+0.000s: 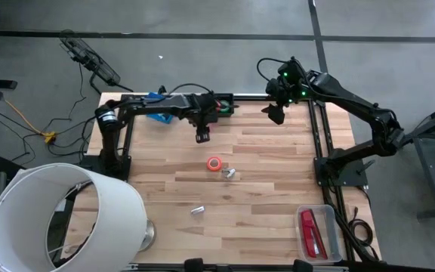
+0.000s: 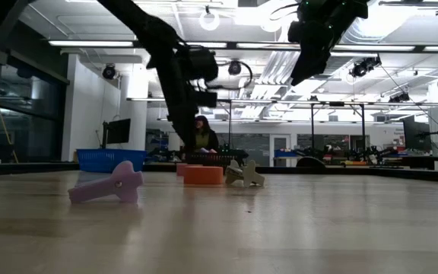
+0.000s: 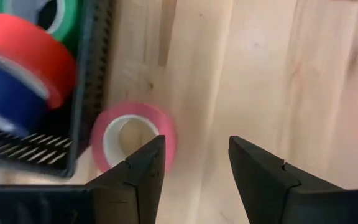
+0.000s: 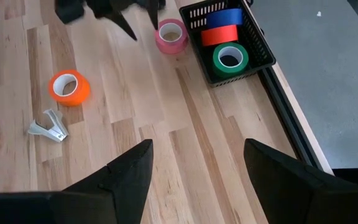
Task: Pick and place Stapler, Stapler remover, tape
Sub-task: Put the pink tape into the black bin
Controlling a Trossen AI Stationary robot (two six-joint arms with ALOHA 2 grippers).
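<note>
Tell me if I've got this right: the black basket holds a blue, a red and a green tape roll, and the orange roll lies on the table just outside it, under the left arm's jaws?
Not quite. The roll just outside the black basket, under the left gripper, is the pink roll, as the right wrist view shows. The orange roll lies farther out on the table, near a staple remover. The basket's blue, red and green rolls are right.

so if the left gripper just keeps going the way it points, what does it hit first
Most likely bare table: the open left gripper points down at the wood, with the pink tape roll just beside one finger. Depth is uncertain.
</note>
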